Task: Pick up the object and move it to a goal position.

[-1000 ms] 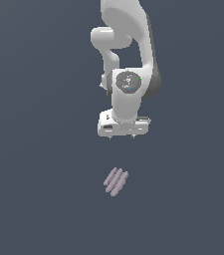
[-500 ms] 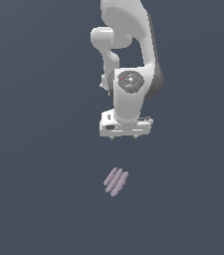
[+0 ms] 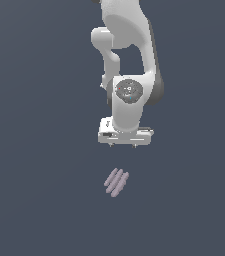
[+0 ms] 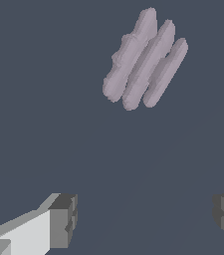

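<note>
Risk of missed grasp: gripper (image 3: 122, 145) spread wide and empty (fingers well apart), object (image 3: 116, 182) lying below, offset from the finger line, rods diagonal; realign before descent.

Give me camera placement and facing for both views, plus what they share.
Exterior view: off the arm, looking at the arm's front and the floor; shows the white arm, the claw pointing down, and the object lying apart from it.
Wrist view: mounted on the wrist, looking down past the claw; both fingertips show, wide apart, nothing between.
Shared: the pale purple object and the claw.
</note>
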`<state>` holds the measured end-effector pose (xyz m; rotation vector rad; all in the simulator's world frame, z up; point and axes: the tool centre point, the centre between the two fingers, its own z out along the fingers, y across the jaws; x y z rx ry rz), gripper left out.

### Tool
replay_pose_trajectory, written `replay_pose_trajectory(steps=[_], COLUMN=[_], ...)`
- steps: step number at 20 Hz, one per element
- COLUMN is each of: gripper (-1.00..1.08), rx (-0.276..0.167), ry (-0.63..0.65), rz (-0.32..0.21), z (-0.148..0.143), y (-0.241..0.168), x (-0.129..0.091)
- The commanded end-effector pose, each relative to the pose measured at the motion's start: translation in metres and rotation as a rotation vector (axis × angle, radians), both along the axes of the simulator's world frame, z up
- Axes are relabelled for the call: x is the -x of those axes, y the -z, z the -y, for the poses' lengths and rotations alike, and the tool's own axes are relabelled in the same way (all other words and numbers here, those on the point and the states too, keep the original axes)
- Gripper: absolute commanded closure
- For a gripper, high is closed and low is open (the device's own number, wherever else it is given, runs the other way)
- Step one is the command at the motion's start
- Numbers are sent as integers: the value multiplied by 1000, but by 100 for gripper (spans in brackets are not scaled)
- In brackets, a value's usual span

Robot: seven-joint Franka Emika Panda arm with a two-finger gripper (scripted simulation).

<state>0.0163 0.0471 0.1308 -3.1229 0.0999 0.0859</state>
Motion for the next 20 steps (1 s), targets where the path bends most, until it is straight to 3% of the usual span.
replay_pose_trajectory(steps=[1, 13, 20], gripper=[-92, -92, -92], rx=[2, 17, 26], ry=[45, 318, 441], rz=[3, 27, 39], z=[3, 18, 24], y=[4, 32, 47], x=[-12, -78, -104])
